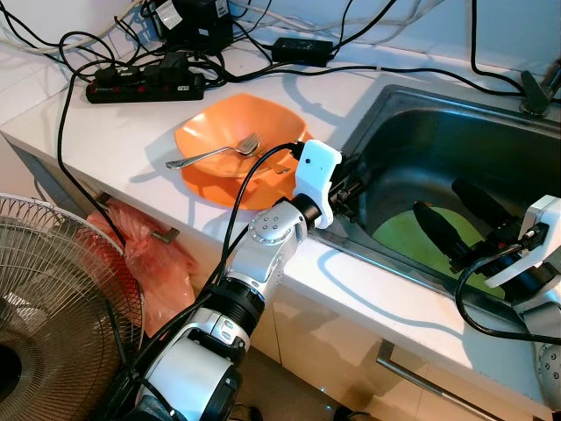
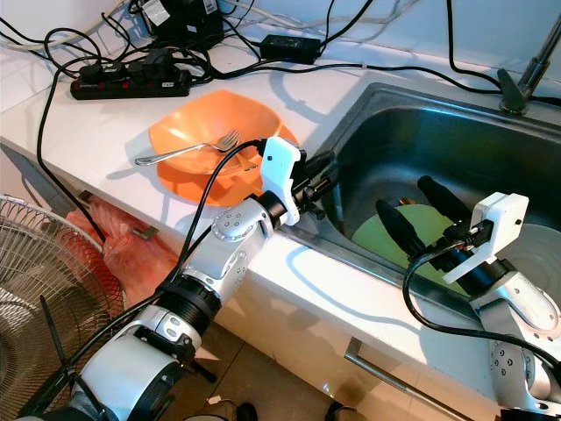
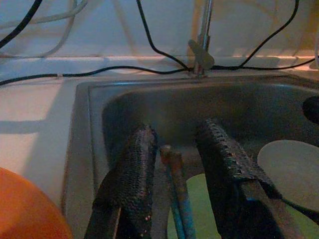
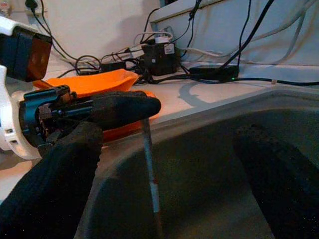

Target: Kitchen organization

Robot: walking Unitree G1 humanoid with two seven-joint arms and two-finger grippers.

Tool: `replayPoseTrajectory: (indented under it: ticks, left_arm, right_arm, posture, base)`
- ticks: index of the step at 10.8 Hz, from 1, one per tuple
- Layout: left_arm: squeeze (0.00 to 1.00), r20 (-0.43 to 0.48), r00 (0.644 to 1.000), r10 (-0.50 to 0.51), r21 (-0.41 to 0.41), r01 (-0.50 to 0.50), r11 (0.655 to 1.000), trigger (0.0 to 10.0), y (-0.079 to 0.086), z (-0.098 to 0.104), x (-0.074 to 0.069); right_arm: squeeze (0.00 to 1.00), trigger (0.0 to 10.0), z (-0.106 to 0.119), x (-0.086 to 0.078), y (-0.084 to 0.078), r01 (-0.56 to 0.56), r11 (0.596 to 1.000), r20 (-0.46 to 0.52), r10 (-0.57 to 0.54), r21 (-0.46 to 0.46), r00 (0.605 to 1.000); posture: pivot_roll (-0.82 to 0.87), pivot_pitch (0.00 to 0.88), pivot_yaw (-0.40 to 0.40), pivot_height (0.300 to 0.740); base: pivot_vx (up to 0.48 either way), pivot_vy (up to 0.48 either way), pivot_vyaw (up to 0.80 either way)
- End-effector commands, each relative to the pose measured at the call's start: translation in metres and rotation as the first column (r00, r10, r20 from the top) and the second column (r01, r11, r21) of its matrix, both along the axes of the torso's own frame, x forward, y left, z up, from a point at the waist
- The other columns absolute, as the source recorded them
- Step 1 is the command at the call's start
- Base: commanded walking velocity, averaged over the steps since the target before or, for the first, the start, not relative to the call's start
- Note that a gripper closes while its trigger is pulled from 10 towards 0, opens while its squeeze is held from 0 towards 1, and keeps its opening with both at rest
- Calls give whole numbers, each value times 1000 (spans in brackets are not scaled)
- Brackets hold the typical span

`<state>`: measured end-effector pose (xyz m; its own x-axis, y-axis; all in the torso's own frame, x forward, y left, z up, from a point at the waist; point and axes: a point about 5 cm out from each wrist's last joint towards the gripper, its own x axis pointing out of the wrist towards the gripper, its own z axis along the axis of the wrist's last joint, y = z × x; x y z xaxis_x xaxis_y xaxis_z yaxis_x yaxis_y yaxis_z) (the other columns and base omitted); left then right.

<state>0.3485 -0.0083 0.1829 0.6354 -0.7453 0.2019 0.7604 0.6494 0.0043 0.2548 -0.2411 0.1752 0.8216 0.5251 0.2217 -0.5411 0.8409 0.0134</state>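
Letting go of what look like chopsticks point(image 3: 175, 194), left hand point(image 3: 179, 174) overhangs sink point(image 1: 456, 132).

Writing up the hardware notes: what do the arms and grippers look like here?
Both arms are silver jointed segments with black rings. Each wrist carries a white camera housing fed by a looping black cable. The left gripper and right gripper each have two long black fingers with a textured surface.
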Motion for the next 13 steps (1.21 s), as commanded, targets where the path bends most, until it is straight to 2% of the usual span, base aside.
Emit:
replayPoseTrajectory:
  ticks: [1,2,3,5,6,8,10,11,12,13]
  left_arm:
    - [1000,80,986,-145,-85,152,985,10000,-58,35,-22]
    - [941,136,976,-172,-55,181,982,10000,-61,39,-28]
    - [0,199,959,-202,-23,211,977,10000,-65,45,-34]
    - [0,235,952,-197,-26,208,978,10000,-63,53,-35]
    - [0,278,941,-194,-2,202,979,10000,-63,57,-36]
    - [0,389,901,-191,25,196,980,10000,-62,76,-43]
    - [0,454,884,-110,-29,138,990,10000,-48,102,-40]
    - [0,506,863,-17,-17,29,999,10000,-29,113,-33]
    - [0,542,840,11,15,-22,1000,10000,-20,115,-32]
    - [0,611,791,31,93,-111,989,10000,-1,114,-33]
  right_arm:
    - [0,10000,3,-1,4,-24,1000,14,24,12,1000]
    - [0,10000,3,-1,5,-26,1000,14,26,14,1000]
    - [0,10000,2,0,6,-28,999,11,28,16,1000]
    - [0,10000,2,2,7,-30,999,10,30,18,1000]
    - [0,10000,2,3,7,-30,999,11,30,19,999]
    - [0,10000,2,4,8,-32,999,12,32,21,999]
    - [0,10000,1,5,9,-32,999,13,32,23,999]
    - [0,10000,1,6,10,-36,999,13,36,26,999]
    - [0,10000,1,6,10,-36,999,11,35,26,999]
    - [0,10000,0,6,10,-36,999,10,36,29,999]
  posture:
    - [-76,111,98,740]
    - [-72,116,99,740]
    - [-61,120,98,740]
    - [-54,122,96,740]
    - [-51,121,96,740]
    - [-44,118,95,740]
    - [-38,118,94,740]
    - [-29,119,95,740]
    - [-22,121,94,740]
    - [-18,122,94,740]
  base:
    - [0,0,0]
    - [0,0,0]
    - [0,0,0]
    - [0,0,0]
    - [0,0,0]
    - [0,0,0]
    - [0,0,0]
    - [0,0,0]
    - [0,0,0]
    - [0,0,0]
